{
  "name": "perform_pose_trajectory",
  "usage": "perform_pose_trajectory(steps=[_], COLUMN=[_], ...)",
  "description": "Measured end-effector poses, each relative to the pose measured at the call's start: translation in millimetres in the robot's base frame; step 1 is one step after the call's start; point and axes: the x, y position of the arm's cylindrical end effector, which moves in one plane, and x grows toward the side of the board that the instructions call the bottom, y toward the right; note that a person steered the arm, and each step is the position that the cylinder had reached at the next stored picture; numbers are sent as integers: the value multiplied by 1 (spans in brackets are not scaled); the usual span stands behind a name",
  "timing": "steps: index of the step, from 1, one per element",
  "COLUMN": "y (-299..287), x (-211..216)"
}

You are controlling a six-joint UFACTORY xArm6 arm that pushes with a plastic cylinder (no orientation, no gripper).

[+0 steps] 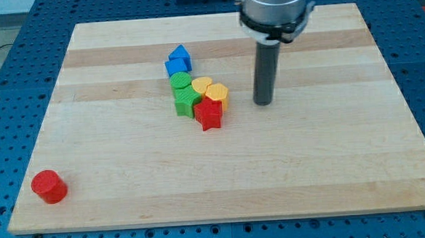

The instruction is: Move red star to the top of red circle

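The red star lies near the board's middle, at the lower end of a tight cluster of blocks. The red circle sits alone near the board's bottom left corner, far from the star. My tip rests on the board to the right of the cluster, a short gap away from the red star and the yellow blocks, touching no block.
The cluster holds two blue blocks at its top, a green circle, a green block, a yellow heart and a yellow block. The wooden board lies on a blue perforated table.
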Motion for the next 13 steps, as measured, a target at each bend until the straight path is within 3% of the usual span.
perform_pose_trajectory(steps=[3,4,6,7,10,11,12,13], y=[-153,-167,-97,-105,-238,-220,-161,-165], x=[26,52,34,46,70,70,80,105])
